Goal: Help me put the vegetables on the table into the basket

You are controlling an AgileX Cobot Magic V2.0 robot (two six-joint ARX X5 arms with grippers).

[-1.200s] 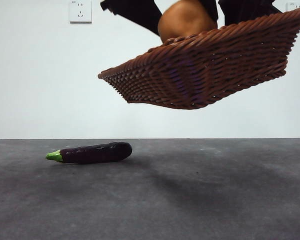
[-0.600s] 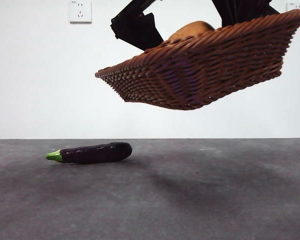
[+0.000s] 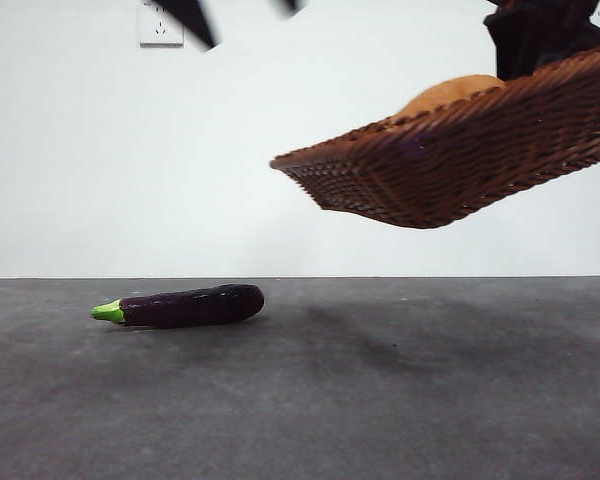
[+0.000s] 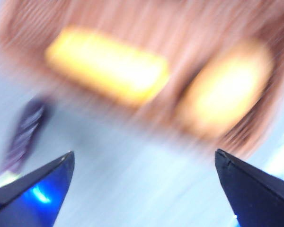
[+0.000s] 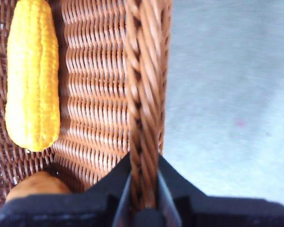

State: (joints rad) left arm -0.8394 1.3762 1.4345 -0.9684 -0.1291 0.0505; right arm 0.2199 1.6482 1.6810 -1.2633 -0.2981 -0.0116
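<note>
The wicker basket [image 3: 460, 165] hangs tilted in the air at the right, held by my right gripper [image 3: 540, 35]. In the right wrist view that gripper [image 5: 144, 165] is shut on the braided rim [image 5: 142, 94]. The corn [image 5: 32, 75] and the brown potato [image 5: 35, 187] lie inside; the potato [image 3: 450, 95] shows above the rim. The purple eggplant [image 3: 185, 305] lies on the table [image 3: 380, 400], left of the basket. My left gripper [image 4: 144, 153] is open and empty above the scene, its view blurred: basket [image 4: 132, 28], corn [image 4: 106, 71], potato [image 4: 225, 97], eggplant [image 4: 26, 132].
A white wall with a socket [image 3: 160, 22] stands behind the table. The blurred black fingertips [image 3: 194, 20] of the left gripper show at the top edge of the front view.
The left gripper let go of the potato into the basket and pulled up and to the left. The basket has swung to the right with the right gripper.
</note>
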